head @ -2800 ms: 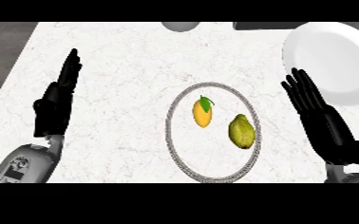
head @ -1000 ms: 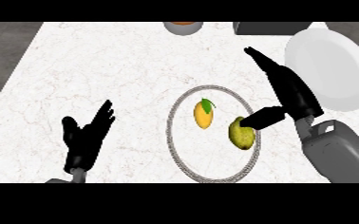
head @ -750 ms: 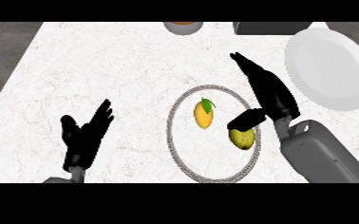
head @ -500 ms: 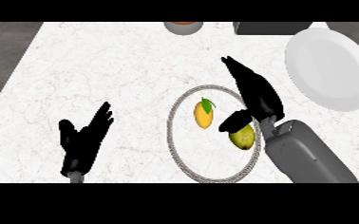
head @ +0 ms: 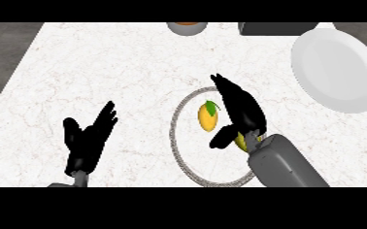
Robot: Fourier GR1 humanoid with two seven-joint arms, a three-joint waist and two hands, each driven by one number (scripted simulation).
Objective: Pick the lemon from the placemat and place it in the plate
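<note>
On my far left, my left hand [head: 87, 140] sits low over the white marbled bench [head: 108, 68], fingers straight and spread, pointing up and a little to the right. It holds nothing and touches nothing that I can see, resting well apart from everything else.

Moving right, I see the round placemat [head: 179, 148], pale in the middle with a grey rim, lying flat on the bench. The lemon [head: 208, 117] lies on it, left of centre, yellow with a small green leaf at its upper end. It is still on the placemat and nothing grips it.

Just right of the lemon, my right hand [head: 242, 110] hangs over the placemat, fingers stretched out and pointing up and to the left, thumb angled down towards the lower left. The fingers are relaxed, not curled round anything. The hand's edge is just beside the lemon; I cannot tell whether they touch. Under the wrist a yellow-green fruit [head: 242, 141] peeks out, mostly hidden by the hand and the grey forearm [head: 287, 167].

Along the far edge, a small bowl [head: 188, 28] shows above the placemat, and a dark object [head: 276, 27] sits to its right.

At the far right, the white plate [head: 335, 70] lies on the bench, well apart from the lemon, partly cut by the picture's edge.
</note>
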